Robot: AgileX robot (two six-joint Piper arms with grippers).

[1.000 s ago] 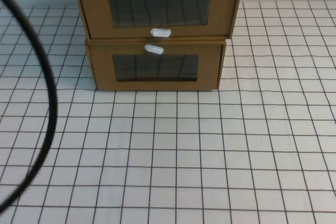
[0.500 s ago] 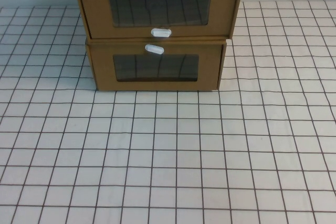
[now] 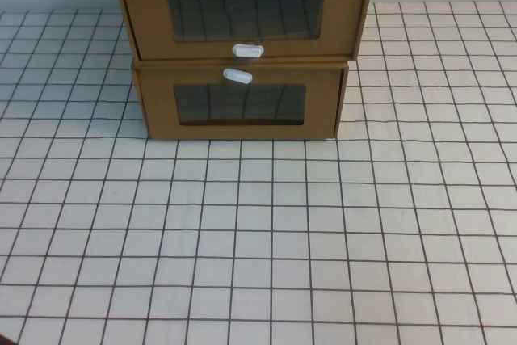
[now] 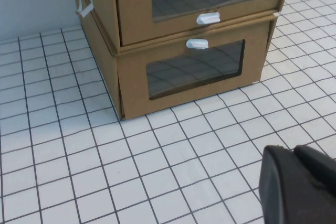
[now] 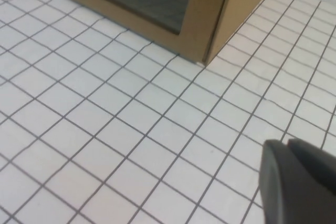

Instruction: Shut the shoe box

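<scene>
**Though no hand is on it, the shoe box looks shut**

As far as the front face shows, the brown cardboard drawer-style shoe box (image 3: 145, 14) sits with its drawer pushed home. In the left wrist view its front panel lies flush with the edge of its outer sleeve, with no gap showing at the side. Its clear rectangular window (image 3: 245, 12) and the small white tab handle (image 3: 247, 50) below it face the robot squarely. I judge the closing done, or so nearly done that nothing more shows from here.

The shoe box rests on top of a twin brown cardboard box (image 3: 157, 107), whose own white handle (image 3: 237, 77) sits above its window, just under the upper tab. The stack stands at the far edge of the white desk with its dark grid lines (image 3: 258, 240), close to the pale wall.

The left hand (image 4: 299, 184) hangs over the desk well apart from the stack, holding nothing. Whether it is released or clenched I cannot tell. The right hand (image 5: 296, 182) is likewise back from the boxes and empty, its state unreadable.
</scene>
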